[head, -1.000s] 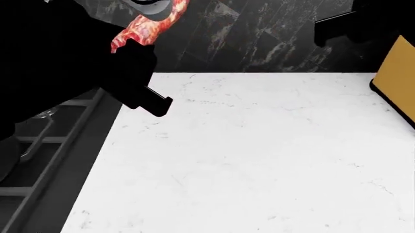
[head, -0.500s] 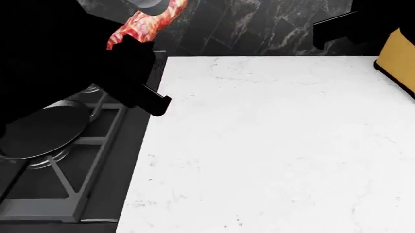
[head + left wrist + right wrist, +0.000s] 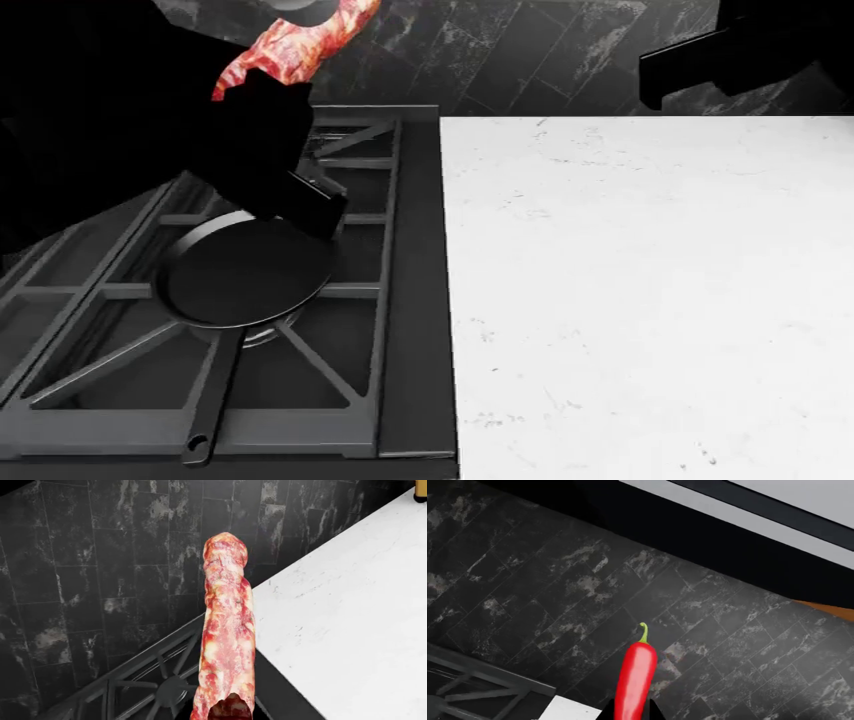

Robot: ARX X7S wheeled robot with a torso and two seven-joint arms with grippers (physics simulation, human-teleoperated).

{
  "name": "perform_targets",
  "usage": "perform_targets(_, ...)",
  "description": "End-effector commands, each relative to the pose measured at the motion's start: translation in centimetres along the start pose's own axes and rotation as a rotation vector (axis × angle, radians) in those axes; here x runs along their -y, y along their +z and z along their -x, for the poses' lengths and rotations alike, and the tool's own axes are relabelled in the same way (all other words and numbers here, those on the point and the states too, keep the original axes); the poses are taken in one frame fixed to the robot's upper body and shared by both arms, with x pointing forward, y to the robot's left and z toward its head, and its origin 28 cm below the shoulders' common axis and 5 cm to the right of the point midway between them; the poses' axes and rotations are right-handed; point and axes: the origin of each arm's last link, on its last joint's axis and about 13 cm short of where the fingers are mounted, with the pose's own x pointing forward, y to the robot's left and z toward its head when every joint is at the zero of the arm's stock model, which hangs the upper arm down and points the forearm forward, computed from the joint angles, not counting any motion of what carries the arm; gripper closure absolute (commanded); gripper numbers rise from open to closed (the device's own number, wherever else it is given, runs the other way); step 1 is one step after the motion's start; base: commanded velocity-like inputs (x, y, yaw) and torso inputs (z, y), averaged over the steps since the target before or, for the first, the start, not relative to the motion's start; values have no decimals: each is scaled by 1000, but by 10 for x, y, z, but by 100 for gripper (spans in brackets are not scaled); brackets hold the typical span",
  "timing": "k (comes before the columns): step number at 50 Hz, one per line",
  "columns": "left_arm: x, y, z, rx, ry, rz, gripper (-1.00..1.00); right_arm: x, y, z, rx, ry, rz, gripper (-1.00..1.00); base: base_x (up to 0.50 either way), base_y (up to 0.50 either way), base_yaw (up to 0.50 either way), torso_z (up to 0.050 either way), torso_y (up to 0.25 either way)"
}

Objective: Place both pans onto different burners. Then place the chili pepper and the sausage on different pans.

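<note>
Since the earlier frame, the view has swung left, exposing the stove [image 3: 400, 300] with one pan [image 3: 247, 270] on its burner. Left tool [image 3: 287, 110], clamped on the sausage [image 3: 227, 630], above it; right tool [image 3: 629, 714] grips the chili pepper [image 3: 635, 677] above the counter [image 3: 641, 300].

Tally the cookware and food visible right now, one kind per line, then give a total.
Frying pans: 1, the pan on a stove burner.
Sausages: 1, the sausage held up in the left pincer.
Chili peppers: 1, the chili pepper held in the right pincer.
Total: 3.
</note>
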Motion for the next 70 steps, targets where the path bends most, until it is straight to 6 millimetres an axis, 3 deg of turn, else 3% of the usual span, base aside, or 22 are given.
perform_targets(1,0,1,1,7,7,4,100,0,0,1,8,5,10,100,3,500,0,0,0)
perform_targets(54,-3,1,5,10,19,12,100,-3,-2,-1,0,26,21,100,23,500,0,0,0)
perform_targets(70,-6,-3,6,10,34,26,100,-3,-8,-10,-64,18,29,100,0,1,0,0,0)
